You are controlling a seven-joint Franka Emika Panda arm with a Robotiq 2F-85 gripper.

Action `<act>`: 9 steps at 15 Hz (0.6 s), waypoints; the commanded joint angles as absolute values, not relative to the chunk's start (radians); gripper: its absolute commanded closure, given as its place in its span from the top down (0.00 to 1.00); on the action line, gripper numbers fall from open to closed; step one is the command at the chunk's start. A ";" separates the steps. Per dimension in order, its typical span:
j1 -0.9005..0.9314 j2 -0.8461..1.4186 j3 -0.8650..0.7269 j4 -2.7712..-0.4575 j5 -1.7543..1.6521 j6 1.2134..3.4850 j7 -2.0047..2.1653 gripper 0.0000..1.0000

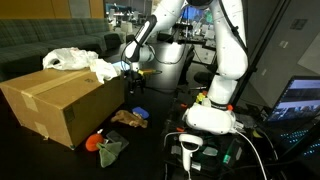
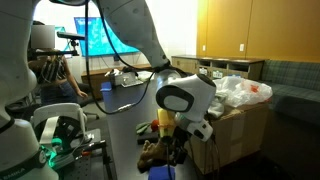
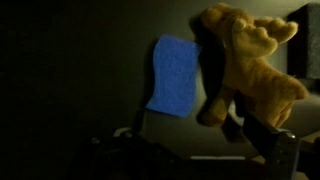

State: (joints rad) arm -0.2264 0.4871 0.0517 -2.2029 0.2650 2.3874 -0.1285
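Hand [image 3: 195, 142] is hanging wide open, empty, clearing the plush toy [image 3: 245, 65] lying loose beside a blue cloth [image 3: 175, 75].

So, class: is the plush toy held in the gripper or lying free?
Lying free. The plush toy rests on the dark table beside a blue cloth, and the gripper above it stands open, gripping nothing.

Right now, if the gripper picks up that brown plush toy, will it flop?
The brown plush toy looks fuzzy and limp-limbed, so it probably sags when gripped. Likely light; a push should slide it, not roll it.
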 commanded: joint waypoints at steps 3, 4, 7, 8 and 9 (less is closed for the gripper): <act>-0.149 0.398 0.129 -2.280 0.357 2.359 -0.142 1.00; -0.134 0.393 0.138 -2.284 0.374 2.363 -0.135 1.00; -0.109 0.382 0.170 -2.304 0.470 2.383 -0.142 1.00; -0.105 0.380 0.179 -2.314 0.511 2.395 -0.142 1.00; -0.107 0.368 0.186 -2.338 0.568 2.406 -0.135 1.00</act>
